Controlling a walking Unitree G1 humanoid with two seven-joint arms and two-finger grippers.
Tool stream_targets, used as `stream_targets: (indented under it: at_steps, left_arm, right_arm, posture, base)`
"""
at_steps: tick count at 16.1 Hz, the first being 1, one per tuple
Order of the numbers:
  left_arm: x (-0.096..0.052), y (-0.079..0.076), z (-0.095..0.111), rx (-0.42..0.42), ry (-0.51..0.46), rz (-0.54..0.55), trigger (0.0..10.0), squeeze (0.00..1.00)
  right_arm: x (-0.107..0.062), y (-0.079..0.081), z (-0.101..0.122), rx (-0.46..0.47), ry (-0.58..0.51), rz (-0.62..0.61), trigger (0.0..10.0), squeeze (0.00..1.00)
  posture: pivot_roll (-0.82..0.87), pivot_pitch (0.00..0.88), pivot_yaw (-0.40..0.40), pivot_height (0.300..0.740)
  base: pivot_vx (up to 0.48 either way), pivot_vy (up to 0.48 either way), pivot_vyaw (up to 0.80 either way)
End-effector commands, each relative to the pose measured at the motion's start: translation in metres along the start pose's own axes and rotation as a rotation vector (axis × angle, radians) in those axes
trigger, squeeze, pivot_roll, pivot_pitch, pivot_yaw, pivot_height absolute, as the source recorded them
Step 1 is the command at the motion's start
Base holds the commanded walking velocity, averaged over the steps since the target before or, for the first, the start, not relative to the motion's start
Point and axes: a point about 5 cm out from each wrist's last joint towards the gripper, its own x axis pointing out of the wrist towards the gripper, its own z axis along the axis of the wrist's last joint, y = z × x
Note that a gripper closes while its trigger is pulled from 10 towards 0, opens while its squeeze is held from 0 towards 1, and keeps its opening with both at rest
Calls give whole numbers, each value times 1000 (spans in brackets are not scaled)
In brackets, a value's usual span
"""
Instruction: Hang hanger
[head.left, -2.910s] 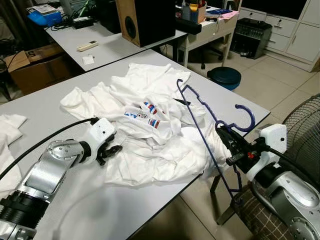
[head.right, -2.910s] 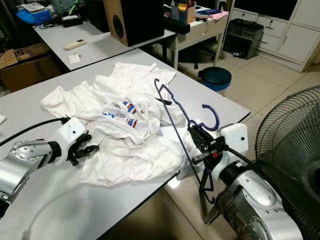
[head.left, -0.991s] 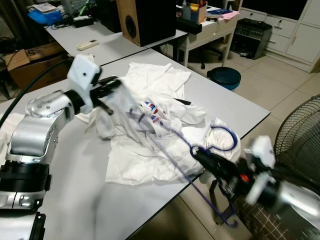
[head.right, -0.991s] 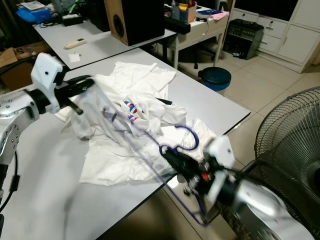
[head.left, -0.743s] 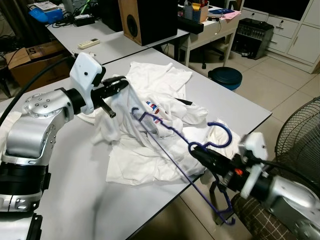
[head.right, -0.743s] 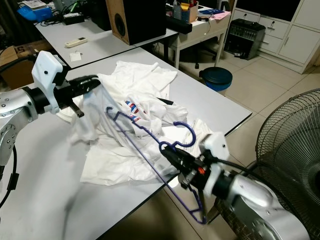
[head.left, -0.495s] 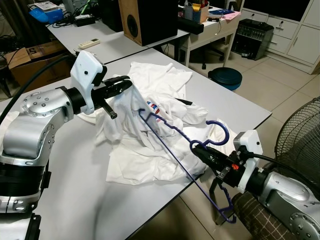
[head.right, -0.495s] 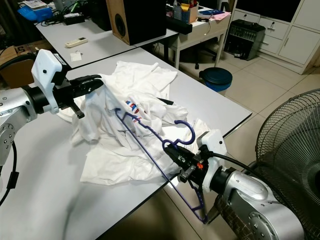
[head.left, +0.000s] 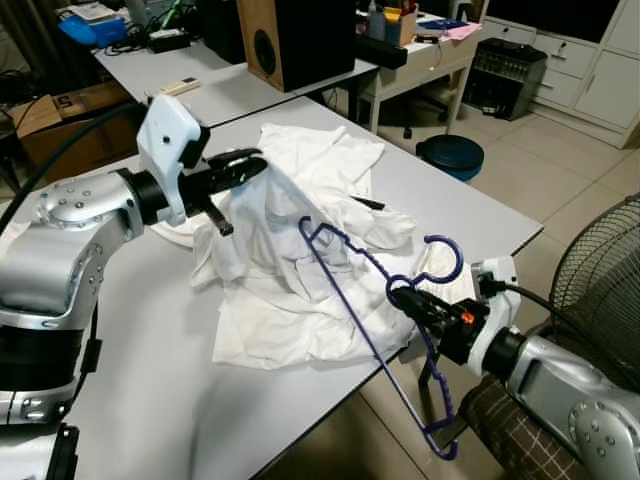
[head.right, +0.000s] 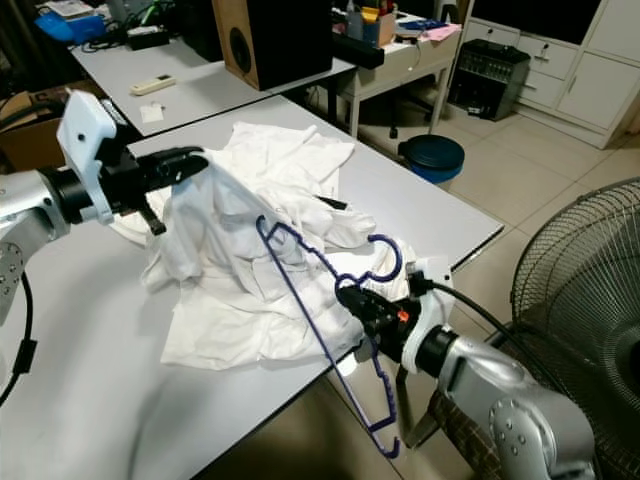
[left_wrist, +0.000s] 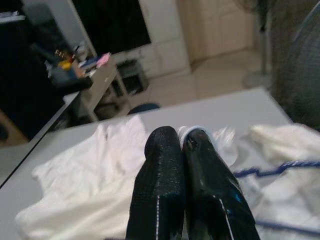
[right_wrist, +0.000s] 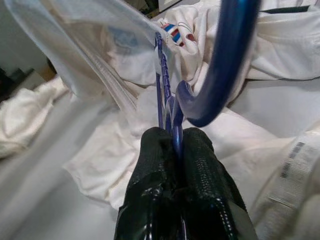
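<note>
The jaws of the right gripper (right_wrist: 172, 145) are pressed tight on the blue hanger (head.left: 370, 290), just under its hook. It is held there so that one long arm of the hanger can be pushed into the shirt. The hanger is tilted up over the near edge of the worktop (head.left: 150, 400); its far end is in among the cloth and its low end hangs past the edge, above the floor.

The jaws of the left gripper (head.left: 243, 168) are squeezed shut on a fold of the white shirt (head.left: 300, 250). The fold is lifted off the worktop, most likely so that a gap is opened for the hanger. The rest of the shirt is left in a heap near the middle of the worktop.

In the right wrist view, the hook and a red and blue print on the shirt are seen up close. In the left wrist view, a thin bit of white cloth is seen pinched between the two black fingers (left_wrist: 162, 170). In the eye views, both arms and the whole hanger are seen at once.
</note>
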Motion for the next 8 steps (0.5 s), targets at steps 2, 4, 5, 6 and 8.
stream_targets:
  at_steps: [2, 4, 5, 6, 8]
  left_arm:
    - [-1, -3, 21, 13, -95, -42, 0, 0]
    - [-4, 3, 34, -6, -190, 4, 0, 0]
    - [-8, 11, 47, 0, -268, 53, 0, 0]
    - [-10, 14, 52, 3, -294, 74, 0, 0]
    - [-19, 23, 58, 14, -323, 130, 0, 0]
  right_arm:
    - [4, 1, 10, 19, -36, 28, 10000, 0]
    - [7, 7, 26, 16, -103, 74, 10000, 0]
    - [8, 8, 45, 25, -190, 88, 10000, 0]
    - [8, 7, 52, 23, -229, 74, 10000, 0]
    - [5, 0, 81, 78, -409, 16, 10000, 0]
  posture:
    - [-1, 0, 53, 740]
    - [3, 0, 44, 740]
    - [5, 0, 41, 740]
    - [9, 0, 36, 740]
    - [12, 0, 32, 740]
  base:
    - [0, 0, 0]
    - [0, 0, 0]
    - [0, 0, 0]
    - [0, 0, 0]
    - [0, 0, 0]
